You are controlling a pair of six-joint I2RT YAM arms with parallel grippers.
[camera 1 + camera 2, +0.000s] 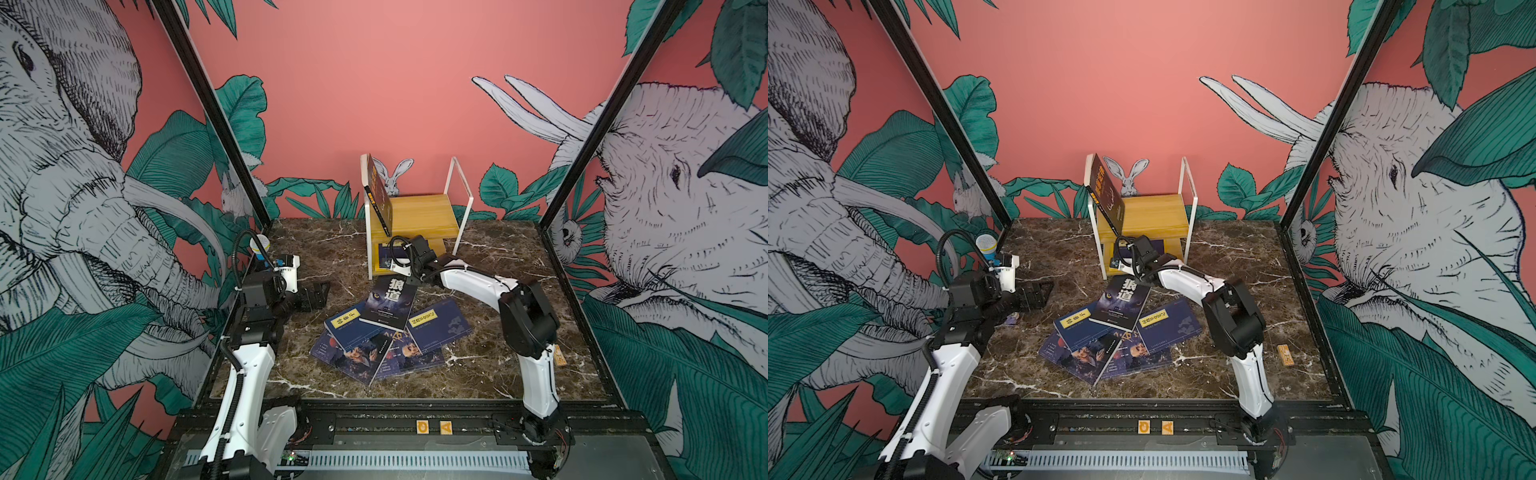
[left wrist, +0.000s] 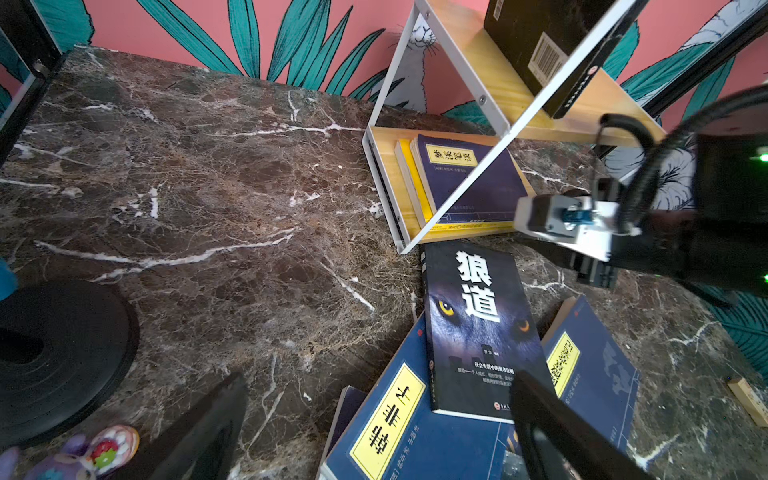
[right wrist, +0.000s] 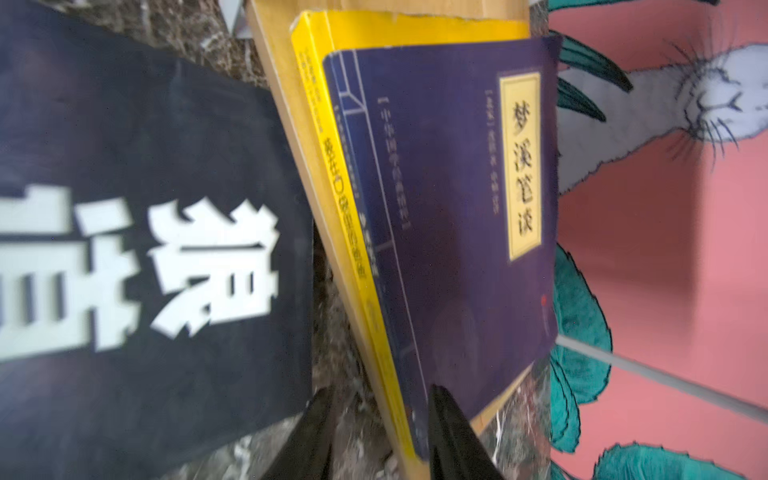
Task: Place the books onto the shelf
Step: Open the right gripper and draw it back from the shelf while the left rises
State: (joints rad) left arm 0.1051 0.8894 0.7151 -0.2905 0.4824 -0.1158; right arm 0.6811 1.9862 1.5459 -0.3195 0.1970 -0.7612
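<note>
Loosely, right tool (image 3: 382,390) half-spread astride a corner of the navy book (image 3: 449,208)

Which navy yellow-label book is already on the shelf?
The navy book lying flat on the lower board of the shelf, atop a yellow book; the other two lie piled on the table.

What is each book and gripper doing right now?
navy book, flat on the yellow book, lower board of shelf.
wolf book, flat atop the pile on the table.
brown book, leaning on the upper board.
left gripper, open, empty.
right gripper, open, at the navy book's corner.
</note>
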